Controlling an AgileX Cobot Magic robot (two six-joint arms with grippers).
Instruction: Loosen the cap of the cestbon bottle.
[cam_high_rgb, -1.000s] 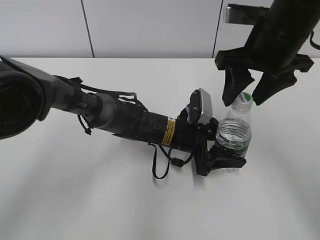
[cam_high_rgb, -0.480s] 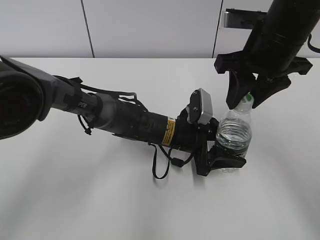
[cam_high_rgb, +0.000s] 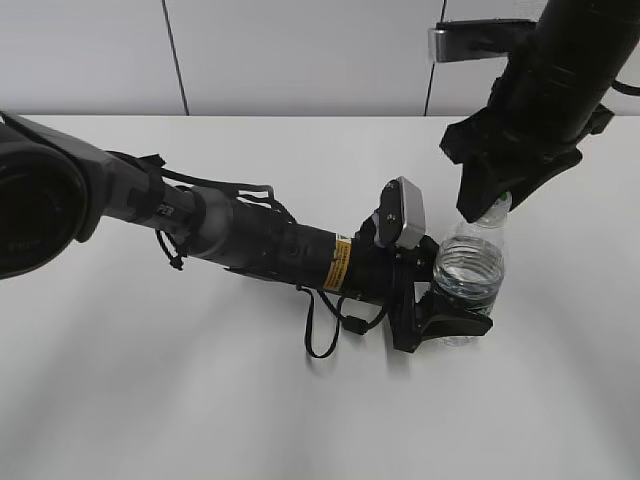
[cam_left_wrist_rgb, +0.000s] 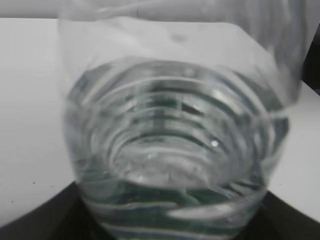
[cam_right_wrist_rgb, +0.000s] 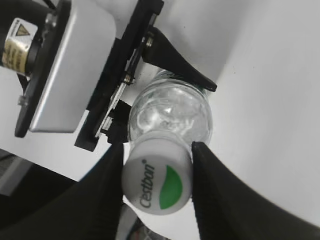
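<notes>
The cestbon bottle (cam_high_rgb: 468, 272) stands upright on the white table, clear, with water inside. My left gripper (cam_high_rgb: 452, 318) is shut on its lower body; in the left wrist view the bottle (cam_left_wrist_rgb: 170, 150) fills the frame, with the gripper's (cam_left_wrist_rgb: 165, 222) dark jaws at both bottom corners. My right gripper (cam_high_rgb: 492, 200) hangs from above with both fingers closed against the cap. In the right wrist view the white cap (cam_right_wrist_rgb: 157, 182), with a green patch and "Cestbon" lettering, sits between the right gripper's (cam_right_wrist_rgb: 157, 147) two fingers, touching both. The bottle's shoulder (cam_right_wrist_rgb: 170, 112) shows below it.
My left arm (cam_high_rgb: 250, 240) lies low across the white table (cam_high_rgb: 200, 400) from the left, with a black cable loop (cam_high_rgb: 322, 335) hanging under it. Its grey wrist camera (cam_high_rgb: 405, 215) sits just left of the bottle. A pale panelled wall (cam_high_rgb: 300, 50) runs behind.
My right gripper has turned a little over the bottle's top and its fingers have closed from spread apart onto the cap. The left arm and the bottle have not moved.
</notes>
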